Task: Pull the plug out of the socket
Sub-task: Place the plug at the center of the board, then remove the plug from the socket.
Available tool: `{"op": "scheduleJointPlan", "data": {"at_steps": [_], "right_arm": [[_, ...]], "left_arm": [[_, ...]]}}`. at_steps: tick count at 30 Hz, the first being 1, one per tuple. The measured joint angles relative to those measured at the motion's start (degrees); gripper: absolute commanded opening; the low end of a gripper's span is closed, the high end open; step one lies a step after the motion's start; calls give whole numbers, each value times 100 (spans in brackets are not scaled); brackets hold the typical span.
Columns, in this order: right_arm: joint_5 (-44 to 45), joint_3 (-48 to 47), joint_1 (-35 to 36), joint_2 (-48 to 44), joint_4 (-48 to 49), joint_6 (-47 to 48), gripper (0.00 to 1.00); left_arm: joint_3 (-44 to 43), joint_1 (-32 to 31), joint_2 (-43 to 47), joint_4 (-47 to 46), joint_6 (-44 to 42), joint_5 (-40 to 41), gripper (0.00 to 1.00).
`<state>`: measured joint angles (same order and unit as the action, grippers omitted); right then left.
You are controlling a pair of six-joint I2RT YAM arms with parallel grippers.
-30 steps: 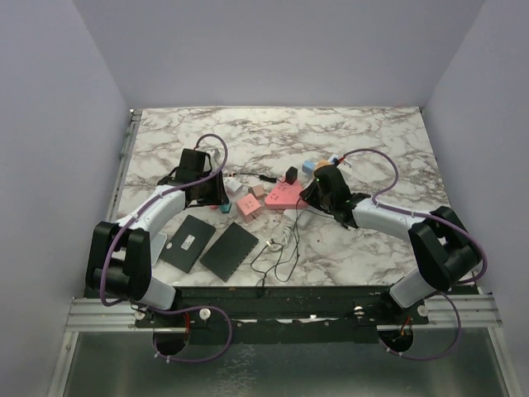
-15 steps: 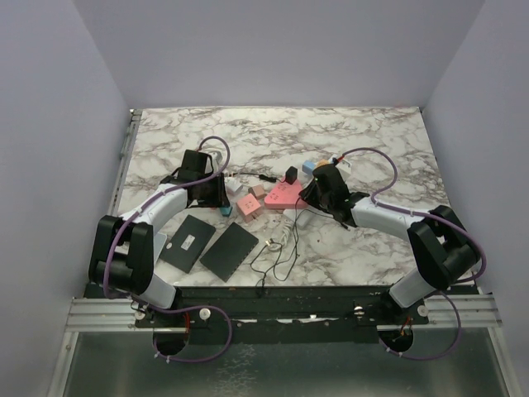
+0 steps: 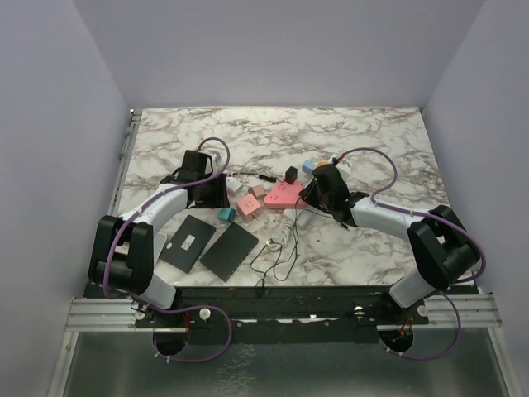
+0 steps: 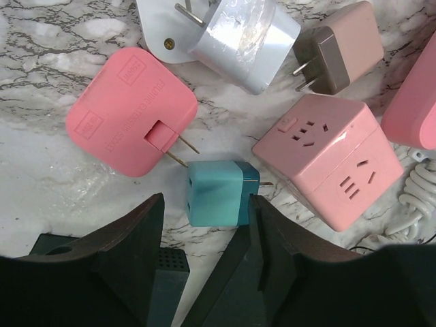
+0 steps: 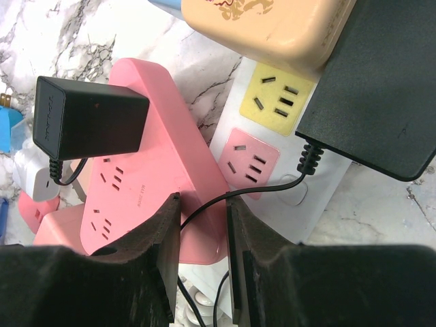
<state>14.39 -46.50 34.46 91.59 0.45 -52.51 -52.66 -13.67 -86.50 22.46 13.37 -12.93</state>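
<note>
A teal plug (image 4: pixel 214 193) lies free on the marble, prongs pointing right, just beyond my left gripper (image 4: pixel 206 208), whose jaws stand open on either side of it without touching. From above, the plug (image 3: pixel 226 214) sits just in front of that gripper (image 3: pixel 216 197). The white socket (image 5: pixel 272 136) shows a yellow and a pink outlet, with a big black adapter (image 5: pixel 375 82) and a beige one (image 5: pixel 266 20) sitting on it. My right gripper (image 5: pixel 203 204) is shut narrowly on the end of a pink power strip (image 5: pixel 150 177); a thin black cord crosses the gap.
Near the teal plug lie a flat pink adapter (image 4: pixel 129 112), a pink cube socket (image 4: pixel 327 157), a white adapter (image 4: pixel 238 34) and a brown plug (image 4: pixel 337 48). Two black pads (image 3: pixel 186 241) (image 3: pixel 229 250) and loose black cables (image 3: pixel 277 252) lie near the front edge.
My left gripper has opened and let go of the teal plug, which now rests on the table just ahead of it. The right arm has not moved.
</note>
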Motion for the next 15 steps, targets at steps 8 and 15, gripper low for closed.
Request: {"op": "scheduleJointPlan", "data": {"at_steps": [8, 15], "right_arm": [[4, 0, 4, 0, 0, 0, 31], [48, 0, 26, 0, 2, 2, 31]], "left_arm": [[0, 0, 138, 15, -74, 195, 57], [-37, -63, 772, -105, -92, 256, 58]]}}
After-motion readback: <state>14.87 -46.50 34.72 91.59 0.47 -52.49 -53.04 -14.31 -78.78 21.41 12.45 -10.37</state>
